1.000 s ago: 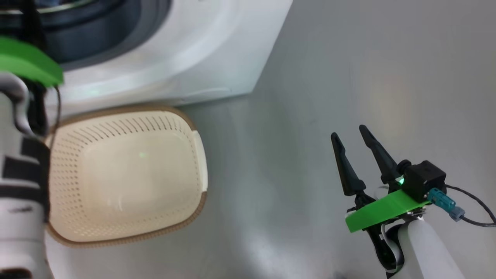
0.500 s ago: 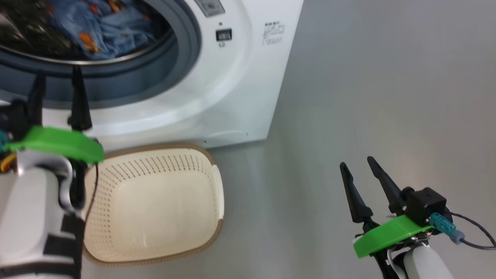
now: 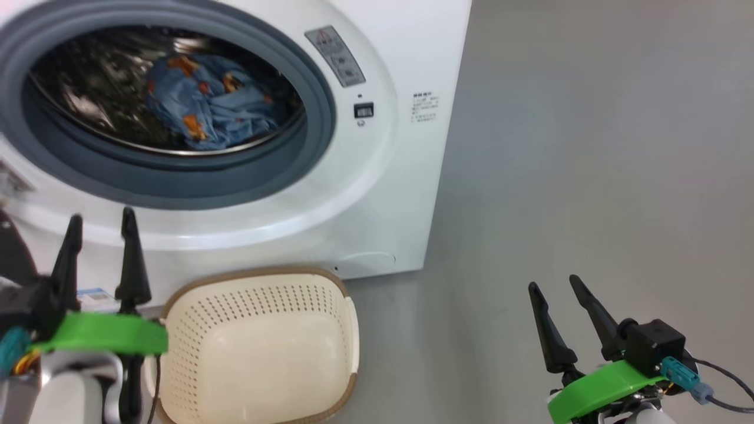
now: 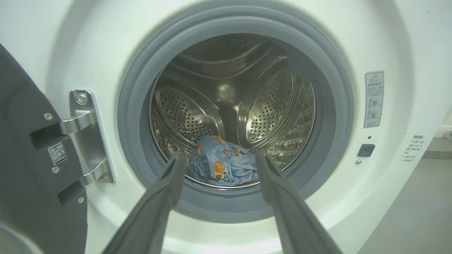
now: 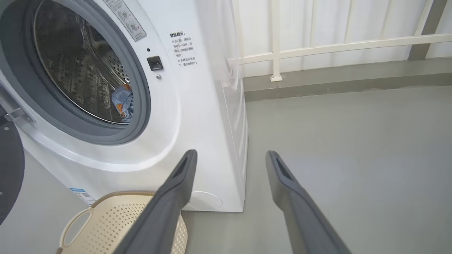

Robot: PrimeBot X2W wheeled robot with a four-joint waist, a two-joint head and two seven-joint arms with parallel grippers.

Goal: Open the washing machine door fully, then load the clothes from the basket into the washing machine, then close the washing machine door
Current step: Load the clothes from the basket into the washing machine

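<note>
Light-blue printed fabric clothes (image 3: 209,112) are heaped in the drum (image 4: 268,102) of the white front-loading washing machine (image 3: 383,194). A cream-white perforated plastic basket (image 3: 253,272) is set on the floor (image 3: 589,176) just before the machine. The black-rimmed round door (image 4: 21,151) is swung open beside the machine. The left hand (image 3: 101,214), before its opening, and the right hand (image 3: 554,282), off its corner, are released.

perforated shiny steel drum (image 4: 233,102); soft cloth clothes (image 4: 222,165).
</note>
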